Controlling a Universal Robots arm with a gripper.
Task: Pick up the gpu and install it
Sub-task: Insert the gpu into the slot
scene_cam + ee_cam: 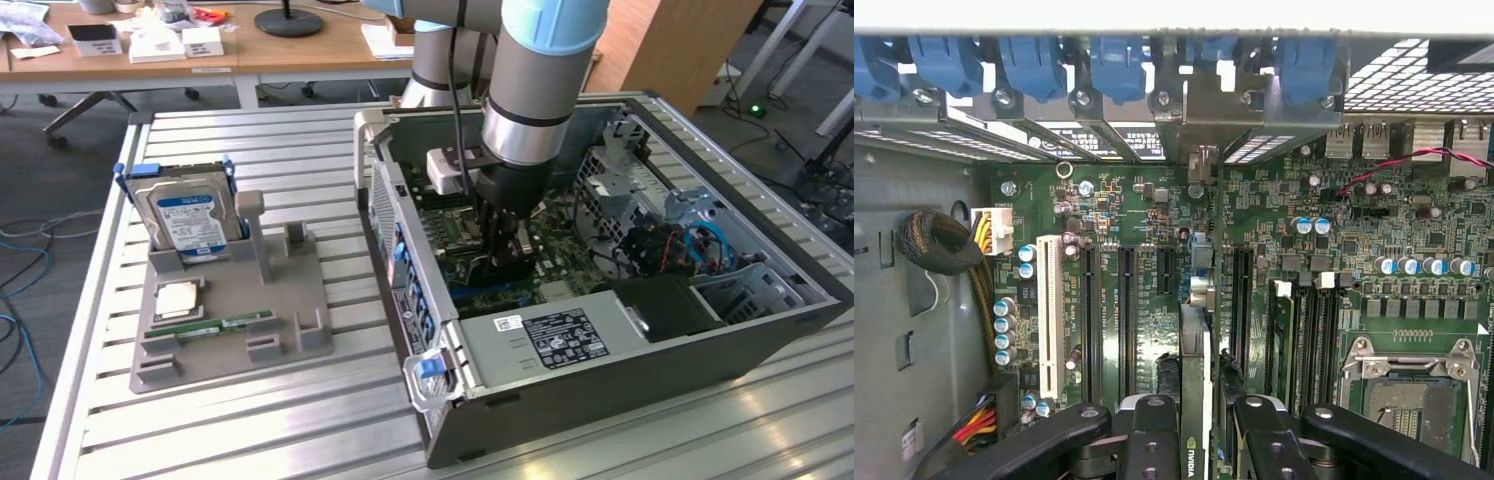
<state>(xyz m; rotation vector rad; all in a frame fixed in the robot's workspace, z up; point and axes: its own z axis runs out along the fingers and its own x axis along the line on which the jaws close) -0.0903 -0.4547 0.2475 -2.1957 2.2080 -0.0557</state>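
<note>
While the arm reaches down into the open computer case (627,330) at centre frame, its tool (507,262) sits low over the motherboard. Wrist view: the tool (1196,425), narrowly parted, clamps the gpu (1194,400) edge-on at bottom centre, over the slots.

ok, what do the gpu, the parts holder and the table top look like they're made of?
gpu: edge-on, dark circuit board and a silvery metal bracket, held between the pincer fingers.
Parts holder: matte grey, probably plastic, possibly printed.
Table top: slotted silver profiles with a brushed sheen, likely aluminium.
</note>
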